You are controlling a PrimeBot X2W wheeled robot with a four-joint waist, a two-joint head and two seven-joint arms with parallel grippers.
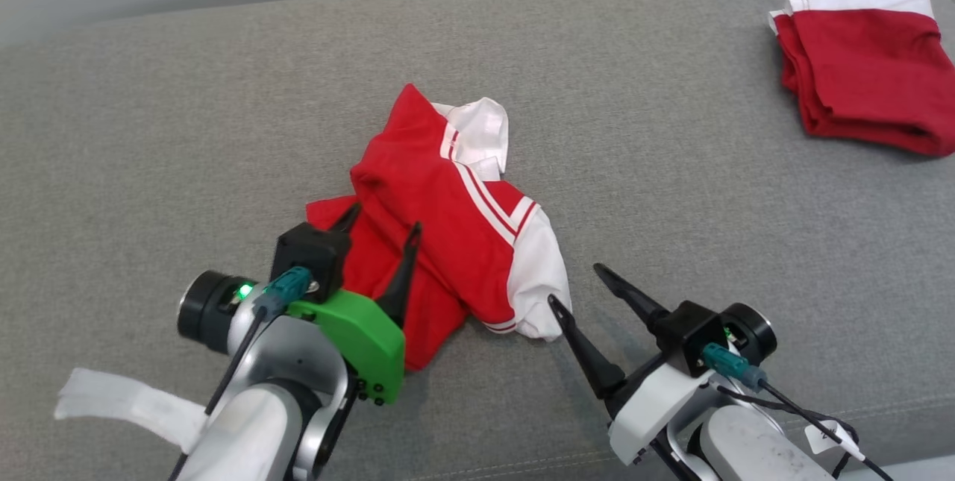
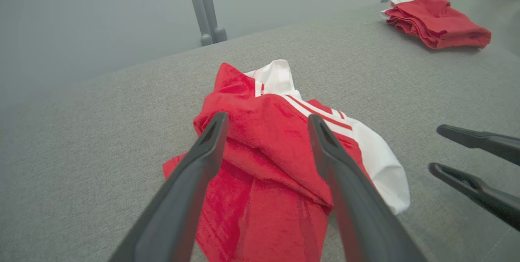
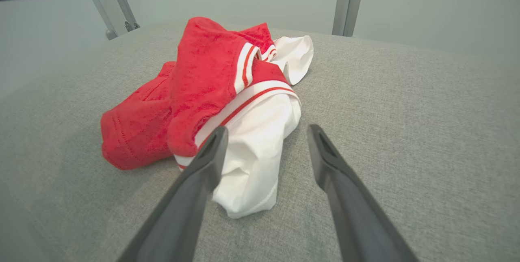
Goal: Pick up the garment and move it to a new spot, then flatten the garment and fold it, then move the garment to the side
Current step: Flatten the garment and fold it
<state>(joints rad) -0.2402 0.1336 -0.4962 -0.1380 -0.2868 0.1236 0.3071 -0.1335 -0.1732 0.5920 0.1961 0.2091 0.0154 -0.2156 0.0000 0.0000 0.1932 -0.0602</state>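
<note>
One crumpled garment lies beneath left tool, just beside right tool.

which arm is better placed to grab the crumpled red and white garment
Left, probably: the left gripper hangs open over the garment, red folds between its fingers. The right gripper, also open, sits at the white sleeve's edge, mostly over bare cushion.
</note>
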